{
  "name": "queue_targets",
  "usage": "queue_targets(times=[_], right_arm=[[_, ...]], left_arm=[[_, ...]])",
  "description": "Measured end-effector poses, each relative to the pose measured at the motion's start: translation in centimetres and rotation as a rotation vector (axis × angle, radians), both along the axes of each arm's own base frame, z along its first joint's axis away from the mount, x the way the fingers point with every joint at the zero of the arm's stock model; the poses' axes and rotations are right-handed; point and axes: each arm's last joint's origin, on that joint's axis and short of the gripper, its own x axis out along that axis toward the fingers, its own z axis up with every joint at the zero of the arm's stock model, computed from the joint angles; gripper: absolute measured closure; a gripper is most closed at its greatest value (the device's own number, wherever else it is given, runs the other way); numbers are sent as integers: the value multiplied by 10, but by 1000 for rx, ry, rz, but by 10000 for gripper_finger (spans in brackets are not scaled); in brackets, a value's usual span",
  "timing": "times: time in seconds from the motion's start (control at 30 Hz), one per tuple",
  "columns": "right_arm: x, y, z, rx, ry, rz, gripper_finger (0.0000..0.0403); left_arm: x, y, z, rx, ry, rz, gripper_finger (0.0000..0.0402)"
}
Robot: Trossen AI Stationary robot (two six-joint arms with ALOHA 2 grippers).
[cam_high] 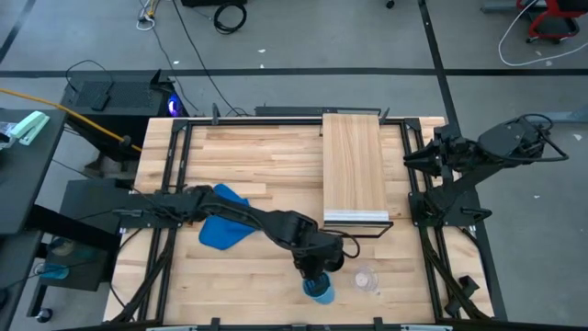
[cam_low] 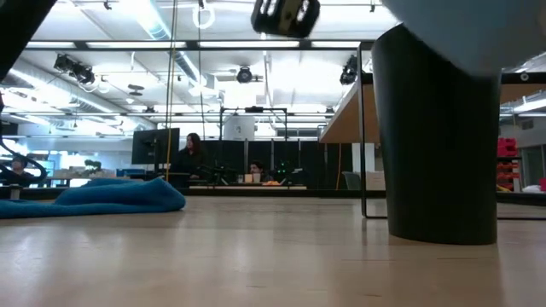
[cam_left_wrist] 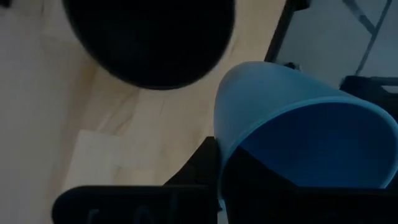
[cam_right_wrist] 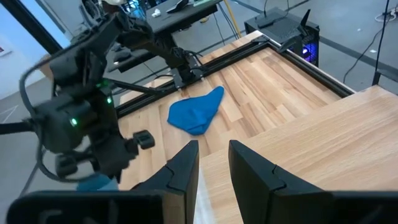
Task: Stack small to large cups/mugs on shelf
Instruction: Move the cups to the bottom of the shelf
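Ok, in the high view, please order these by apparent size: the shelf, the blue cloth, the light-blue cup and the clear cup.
1. shelf
2. blue cloth
3. light-blue cup and clear cup: they look about alike, and the left arm covers part of the light-blue one, so I do not rank them.

- I see a light-blue plastic cup (cam_high: 320,291).
- A black cylindrical cup (cam_low: 443,136).
- A crumpled bright-blue cloth (cam_high: 221,219).
- My counter (cam_high: 257,156) is pale striped butcher-block wood.
- The light-wood shelf (cam_high: 354,165) has a silver front edge.
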Motion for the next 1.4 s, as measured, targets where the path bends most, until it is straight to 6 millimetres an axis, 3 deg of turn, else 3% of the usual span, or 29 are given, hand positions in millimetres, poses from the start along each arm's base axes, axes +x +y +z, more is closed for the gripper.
queue_targets(times=[0.2,0.63,1.4], right_arm=[[6,3,-1,0,15,-10,307],[21,9,-3,-14,55,-48,307],[27,12,-4,-16,75,-47,307]], left_arm=[[4,-5,-15,31,15,-20,391],[-6,-29,-18,118,11,8,391],[1,-31,-48,137,59,13,391]])
